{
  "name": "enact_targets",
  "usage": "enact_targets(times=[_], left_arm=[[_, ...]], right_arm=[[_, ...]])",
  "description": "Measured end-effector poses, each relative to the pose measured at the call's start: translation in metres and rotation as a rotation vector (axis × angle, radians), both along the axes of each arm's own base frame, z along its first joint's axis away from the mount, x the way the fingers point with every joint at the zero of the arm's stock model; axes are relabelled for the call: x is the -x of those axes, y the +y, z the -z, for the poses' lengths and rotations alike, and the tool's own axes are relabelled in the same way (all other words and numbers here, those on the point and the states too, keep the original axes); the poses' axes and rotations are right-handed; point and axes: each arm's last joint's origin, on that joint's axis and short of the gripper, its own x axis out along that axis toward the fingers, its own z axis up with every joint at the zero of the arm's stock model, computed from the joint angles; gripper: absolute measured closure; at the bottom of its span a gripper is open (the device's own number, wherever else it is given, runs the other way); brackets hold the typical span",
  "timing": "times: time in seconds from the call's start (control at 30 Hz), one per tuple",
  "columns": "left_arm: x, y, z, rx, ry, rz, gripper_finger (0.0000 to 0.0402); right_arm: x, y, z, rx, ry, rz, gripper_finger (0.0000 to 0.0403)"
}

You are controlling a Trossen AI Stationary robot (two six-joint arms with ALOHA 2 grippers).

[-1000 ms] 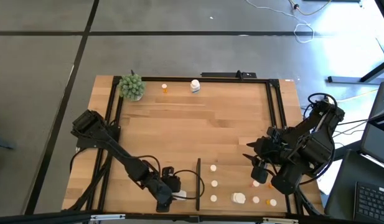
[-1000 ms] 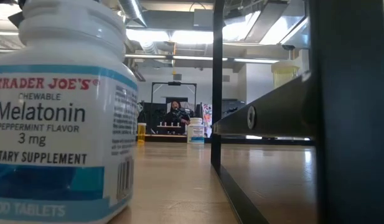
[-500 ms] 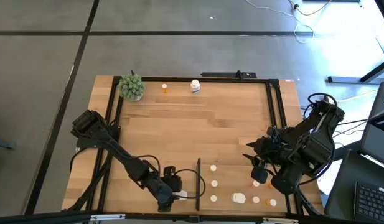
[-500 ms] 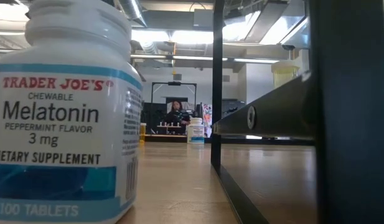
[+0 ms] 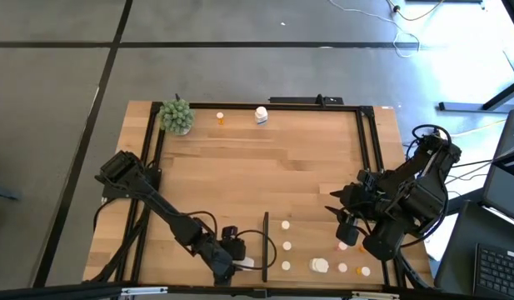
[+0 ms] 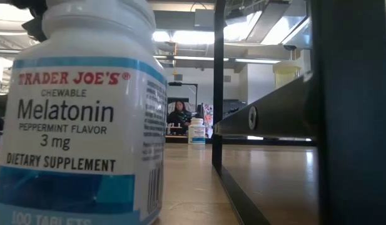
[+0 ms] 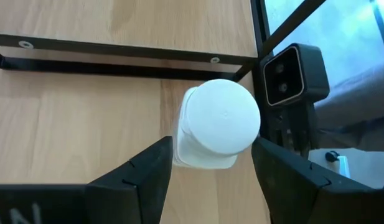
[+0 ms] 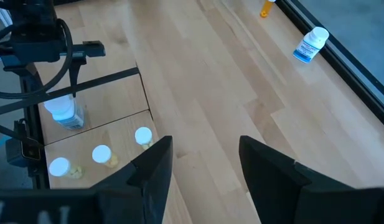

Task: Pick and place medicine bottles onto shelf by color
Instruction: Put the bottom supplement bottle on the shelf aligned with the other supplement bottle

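A white melatonin bottle point(image 7: 220, 121) with a white cap stands between the fingers of my left gripper point(image 5: 237, 261), at the table's near edge. It is just left of the shelf's black strip point(image 5: 265, 237). The low view shows it large and close point(image 6: 80, 119). Several small capped bottles point(image 5: 286, 246) stand on the pale shelf point(image 5: 311, 237). An orange bottle point(image 5: 221, 119) and a white one point(image 5: 261, 114) stand at the far edge. My right gripper point(image 8: 204, 168) hangs open above the shelf's right part point(image 5: 346, 232), holding nothing. My left gripper has the bottle between its two open fingers, one on each side of the body just under the cap point(image 7: 179, 149). The fingers slant down from the table's left side. The bottle is upright. Whether its base rests on the table I cannot tell.
A green spiky plant ball point(image 5: 177, 115) sits at the far left corner. A black frame point(image 5: 365, 142) runs around the tabletop. The low-view camera point(image 7: 294, 78) stands close beside the melatonin bottle. A person point(image 6: 179, 115) sits in the room beyond the table.
The bottle between my left gripper's fingers has shifted a little toward the table's right and near edges, staying upright. In the low view it has grown and slid rightward, covering the far orange bottle. My right arm has kept still.
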Motion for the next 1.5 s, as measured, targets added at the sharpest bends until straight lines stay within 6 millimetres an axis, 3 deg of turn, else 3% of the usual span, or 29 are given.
enact_targets(times=[0.93,1.2,1.5], left_arm=[[-0.003,-0.001,-0.004,0.061,-0.034,-0.059,0.0188],[-0.006,-0.004,0.011,0.045,-0.013,-0.056,0.0188],[-0.008,-0.006,0.008,0.073,-0.046,-0.056,0.0188]], right_arm=[[0.000,0.000,0.000,0.006,-0.007,0.004,0.0215],[0.000,0.000,0.000,0.004,-0.006,0.004,0.0215],[0.000,0.000,0.000,0.010,-0.013,0.006,0.0215]])
